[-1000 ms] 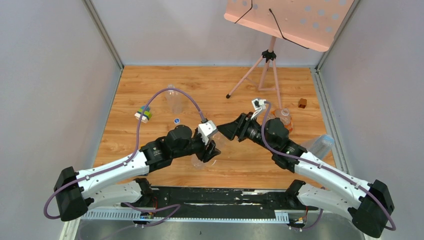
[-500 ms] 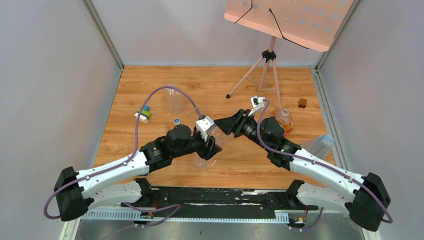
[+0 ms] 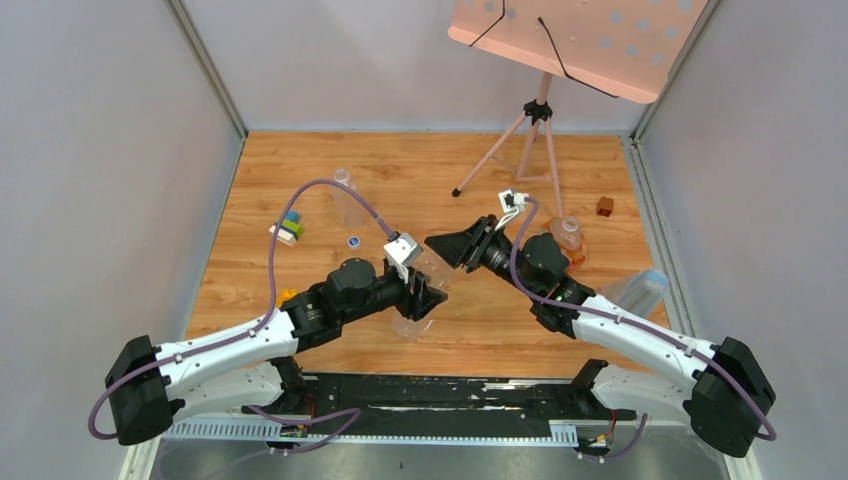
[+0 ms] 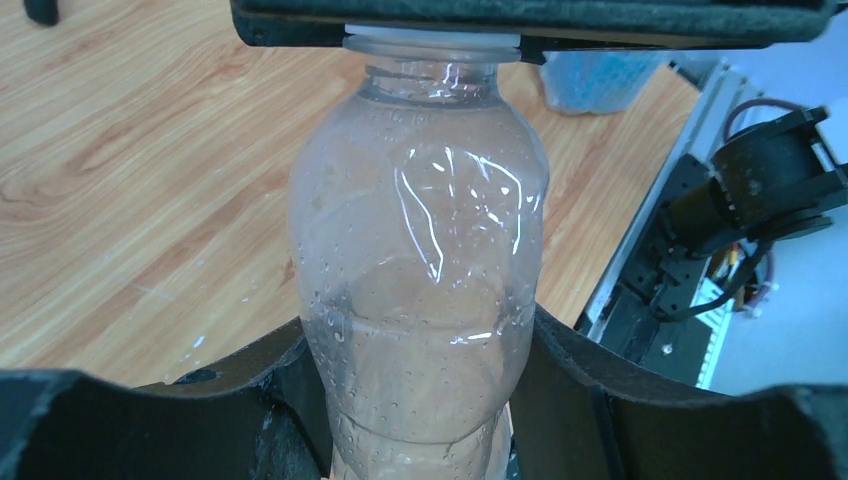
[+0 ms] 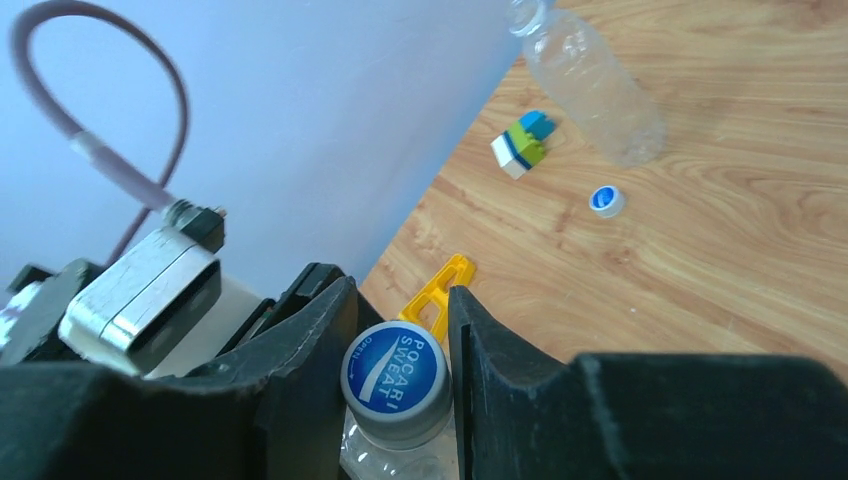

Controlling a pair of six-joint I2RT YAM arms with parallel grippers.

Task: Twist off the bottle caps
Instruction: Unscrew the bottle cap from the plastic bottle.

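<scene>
The blue cap (image 5: 394,372), printed POCARI SWEAT, is on the neck of the clear bottle (image 4: 420,280), which is held over the middle of the wooden table (image 3: 300,160). The frames do not show whether the bottle's base touches the wood. The right gripper (image 5: 397,310) is clenched on this cap, with one dark finger against each side of it. In the left wrist view the same fingers cross the top of the bottle's neck. The left gripper (image 4: 425,400) grasps the bottle lower down, and its fingers (image 4: 285,385) press into both sides of the body.

A loose blue cap (image 3: 353,241) lies on the wood to the left of the held bottle and a little beyond it. Further out the same way, a second clear bottle (image 3: 348,200) stands upright. A small stack of coloured blocks (image 3: 289,228) sits well to the left of the held bottle. A yellow piece (image 5: 440,290) lies left of it, nearer the arms' bases.

To the right of the held bottle, behind the right arm, is an orange-tinted bottle (image 3: 568,238). A brown cube (image 3: 605,206) is further right and beyond. Another bottle (image 3: 640,290) lies at the table's right edge. A pink stand (image 3: 540,130) rises beyond the held bottle.
</scene>
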